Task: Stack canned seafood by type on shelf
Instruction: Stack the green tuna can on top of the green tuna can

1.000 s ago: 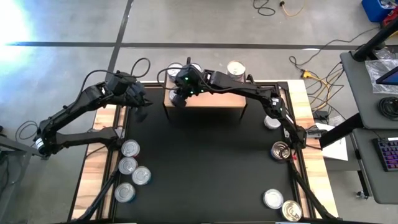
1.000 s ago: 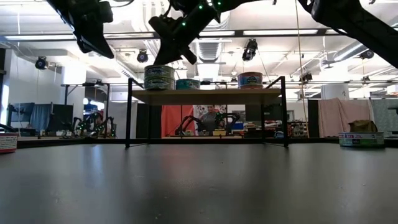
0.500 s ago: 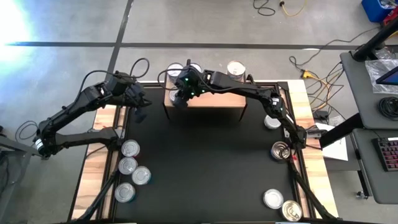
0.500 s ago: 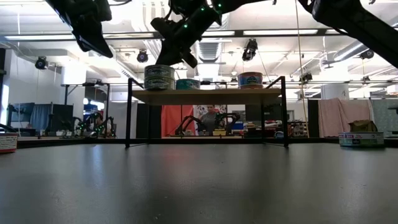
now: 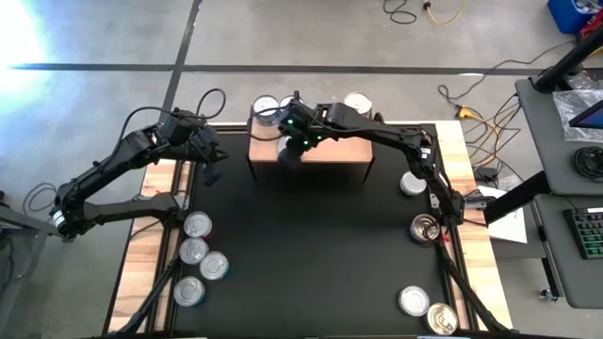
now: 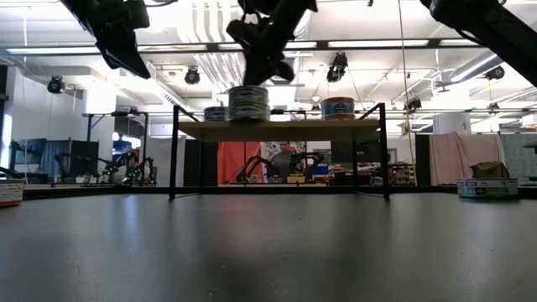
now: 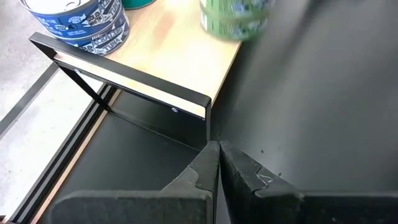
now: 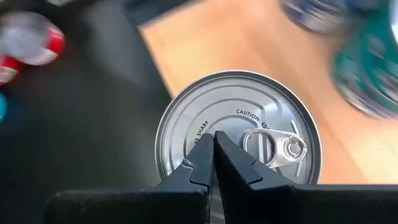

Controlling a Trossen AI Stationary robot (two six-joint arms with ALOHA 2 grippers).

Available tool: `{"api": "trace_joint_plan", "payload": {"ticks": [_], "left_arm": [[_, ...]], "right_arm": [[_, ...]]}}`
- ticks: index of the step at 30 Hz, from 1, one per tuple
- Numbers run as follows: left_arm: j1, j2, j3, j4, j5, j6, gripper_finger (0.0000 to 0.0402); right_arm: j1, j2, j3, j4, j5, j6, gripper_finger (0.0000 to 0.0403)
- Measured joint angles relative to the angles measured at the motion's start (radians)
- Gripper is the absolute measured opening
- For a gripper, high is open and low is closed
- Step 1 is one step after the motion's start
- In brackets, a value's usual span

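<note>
The shelf point(image 5: 325, 155) stands at the mat's far middle. On its top is a stack of two green-labelled tins point(image 6: 248, 103), whose silver pull-tab lid point(image 8: 239, 137) fills the right wrist view. My right gripper point(image 8: 214, 138) is shut with its tips on that lid. Blue tins point(image 7: 81, 25) are stacked at the shelf's far left corner. A red-labelled tin point(image 6: 338, 107) stands on the shelf's right part. My left gripper point(image 5: 211, 171) hangs shut beside the shelf's left end, touching nothing. My right gripper rests the tips of its shut fingers point(image 8: 205, 155) on the top tin's lid point(image 8: 199, 127), near its middle and beside the pull tab. It comes from above, slanting down. The stack stays upright on the shelf's wooden top.
Several loose tins point(image 5: 196, 224) lie at the mat's left edge. Others point(image 5: 412, 184) lie along its right edge, down to the near right corner point(image 5: 414, 301). The black mat point(image 5: 311, 254) between them is bare. A person sits in the room behind the shelf.
My right gripper has moved toward the table's right edge and tipped further down, staying shut. The green stack under it has slid rightward along the shelf top, still upright, uncovering the blue tins behind it.
</note>
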Motion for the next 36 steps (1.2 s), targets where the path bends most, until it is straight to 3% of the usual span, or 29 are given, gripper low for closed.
{"api": "trace_joint_plan", "payload": {"ticks": [10, 17, 33, 36], "left_arm": [[0.000, -0.007, 0.000, -0.009, 0.001, -0.035, 0.0000], [0.000, -0.024, 0.000, -0.027, 0.001, -0.061, 0.0000], [0.000, -0.061, 0.000, -0.033, 0.004, -0.135, 0.0000], [0.000, -0.067, 0.000, -0.032, 0.051, -0.171, 0.0000]], "right_arm": [[-0.074, -0.017, -0.003, -0.161, 0.108, 0.020, 0.0009], [-0.120, -0.022, -0.005, -0.170, 0.264, -0.099, 0.0009], [-0.219, -0.021, -0.006, -0.076, 0.267, -0.196, 0.0009], [-0.241, -0.021, -0.006, -0.073, 0.268, -0.186, 0.0009]]}}
